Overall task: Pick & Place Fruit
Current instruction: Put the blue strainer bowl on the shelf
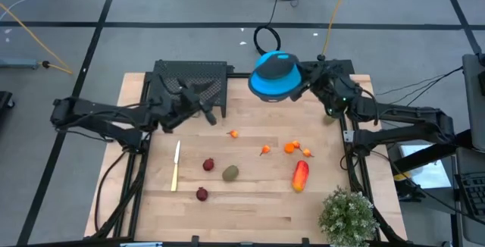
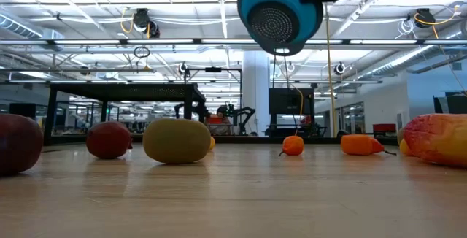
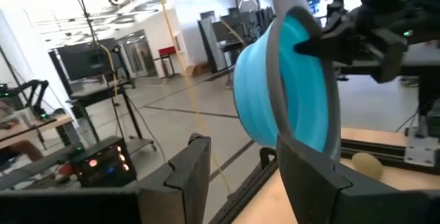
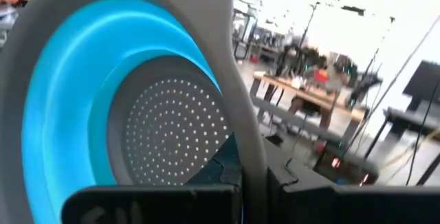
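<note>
High view | I find every fruit (image 1: 301, 176) loose on the counter (image 1: 250, 209), none placed | right gripper (image 1: 309, 78) fingers clenched on blue colander (image 1: 274, 76) rim, held aloft | left gripper (image 1: 204, 110) fingers parted, empty | all picking remains.

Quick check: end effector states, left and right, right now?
Left end effector: open, holding nothing, raised beside the blue bowl.
Right end effector: shut on the blue bowl's rim, holding it tilted above the table.

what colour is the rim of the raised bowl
Grey, around a blue body; the bowl shows best in the right wrist view.
</note>
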Robot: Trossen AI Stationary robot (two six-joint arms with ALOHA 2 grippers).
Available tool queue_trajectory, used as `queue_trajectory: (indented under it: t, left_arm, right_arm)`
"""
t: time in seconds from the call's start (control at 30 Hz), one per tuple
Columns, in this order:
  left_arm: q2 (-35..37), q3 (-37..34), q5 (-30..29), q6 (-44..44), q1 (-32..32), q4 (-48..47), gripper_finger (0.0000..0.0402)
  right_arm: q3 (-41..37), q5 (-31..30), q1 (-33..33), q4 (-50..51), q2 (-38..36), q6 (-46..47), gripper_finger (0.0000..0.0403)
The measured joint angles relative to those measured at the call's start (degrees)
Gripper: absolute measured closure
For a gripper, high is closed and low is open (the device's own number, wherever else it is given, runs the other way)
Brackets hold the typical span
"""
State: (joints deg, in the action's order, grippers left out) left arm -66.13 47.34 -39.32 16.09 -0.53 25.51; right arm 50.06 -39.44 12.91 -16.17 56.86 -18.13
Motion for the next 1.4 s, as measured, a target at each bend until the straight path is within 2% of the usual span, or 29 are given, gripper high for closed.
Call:
queue_trajectory:
  t: [0.33, 0.5, 0.57, 0.87, 1.13, 1.4]
  left_arm:
    - [-12.0, 10.2, -0.4, 2.3, 2.9, -0.1, 0.0233]
    - [-16.5, 13.9, -3.5, 4.9, 3.6, -0.4, 0.0233]
    - [-17.7, 14.9, -4.3, 4.9, 3.9, -0.4, 0.0233]
    - [-19.0, 15.8, -3.8, 4.3, 4.4, -0.5, 0.0233]
    - [-19.0, 15.8, -1.4, -1.4, 5.3, -0.4, 0.0233]
    - [-19.0, 15.8, -1.2, -2.2, 6.2, -1.6, 0.0234]
  right_arm:
    - [0.0, -0.1, -2.5, -12.1, 4.5, -11.9, 0.0400]
    - [0.0, -1.1, -3.5, -14.8, 5.5, -13.2, 0.0400]
    - [0.0, -3.9, -4.1, -15.5, 5.7, -13.2, 0.0400]
    - [0.0, -8.3, -4.8, -15.8, 5.7, -13.8, 0.0400]
    - [0.0, -5.4, -4.8, -16.9, 7.0, -7.7, 0.0399]
    - [0.0, -5.3, -7.3, -23.7, 12.2, -9.0, 0.0400]
